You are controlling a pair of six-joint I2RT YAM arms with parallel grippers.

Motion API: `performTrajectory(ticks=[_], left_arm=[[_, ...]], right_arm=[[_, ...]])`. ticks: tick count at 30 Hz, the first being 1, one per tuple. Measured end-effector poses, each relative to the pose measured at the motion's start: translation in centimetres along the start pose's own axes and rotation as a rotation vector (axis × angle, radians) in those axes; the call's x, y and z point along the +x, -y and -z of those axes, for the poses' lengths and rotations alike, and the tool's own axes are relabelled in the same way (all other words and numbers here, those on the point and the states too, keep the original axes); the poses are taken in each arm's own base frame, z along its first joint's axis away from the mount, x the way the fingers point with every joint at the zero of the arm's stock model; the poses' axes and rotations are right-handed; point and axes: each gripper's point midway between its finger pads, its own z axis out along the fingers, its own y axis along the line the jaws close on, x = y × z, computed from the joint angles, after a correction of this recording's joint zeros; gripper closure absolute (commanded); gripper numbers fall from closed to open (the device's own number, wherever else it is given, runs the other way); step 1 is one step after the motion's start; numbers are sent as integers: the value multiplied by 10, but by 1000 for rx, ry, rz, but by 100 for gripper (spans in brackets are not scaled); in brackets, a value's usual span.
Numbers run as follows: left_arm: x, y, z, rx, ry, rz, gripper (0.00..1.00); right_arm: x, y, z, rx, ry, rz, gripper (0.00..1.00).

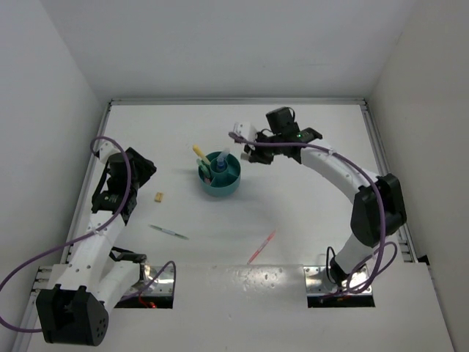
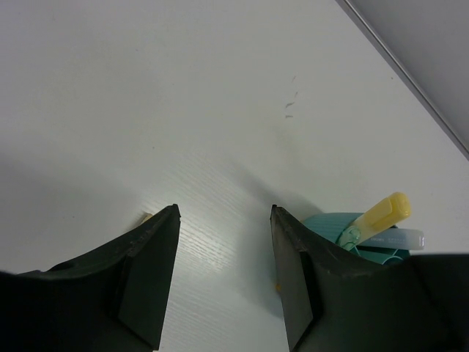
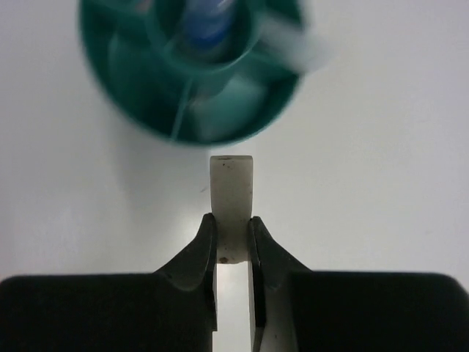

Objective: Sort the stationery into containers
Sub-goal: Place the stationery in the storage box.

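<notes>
The right gripper (image 3: 232, 224) pinches a pale grey block (image 3: 231, 182) between nearly closed fingers, just short of the round teal tub (image 3: 110, 103), which holds a yellow stick (image 1: 199, 152) and a blue-capped bottle (image 1: 218, 164). The left gripper (image 2: 223, 214) hovers partly open and empty above the table (image 1: 308, 213), beside a tan block (image 1: 158, 196); a red pen (image 1: 261, 247) and a white pen (image 1: 168, 232) lie loose nearer the bases

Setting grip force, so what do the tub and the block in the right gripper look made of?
The tub: likely moulded plastic, smooth even teal with thin dividers. The block in the right gripper: matte pale grey, square edges, small dark specks; maybe a rubber eraser, but that is uncertain.
</notes>
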Motion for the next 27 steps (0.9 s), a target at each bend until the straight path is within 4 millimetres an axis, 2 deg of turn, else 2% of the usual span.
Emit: performTrajectory(ticks=[2,4,6,9,11,15,23,27], left_arm=[[0,0,0,0,0,0,42],[0,0,0,0,0,0,42],[0,0,0,0,0,0,42],[0,0,0,0,0,0,42],[0,0,0,0,0,0,42],[0,0,0,0,0,0,42],[0,0,0,0,0,0,42],[0,0,0,0,0,0,42]], right_arm=[[-28,26,8,91,53,-66,100],[-49,43,13,142,98,-142,100],[-58,52,10,154,117,-217,100],[-60,56,-6,124,107,-320,100],[-55,55,-19,96,87,-375,100],[-39,37,-38,33,24,-457,100],[-41,19,-46,-28,2,-503,100],[-41,17,-55,-48,-7,-521,99]])
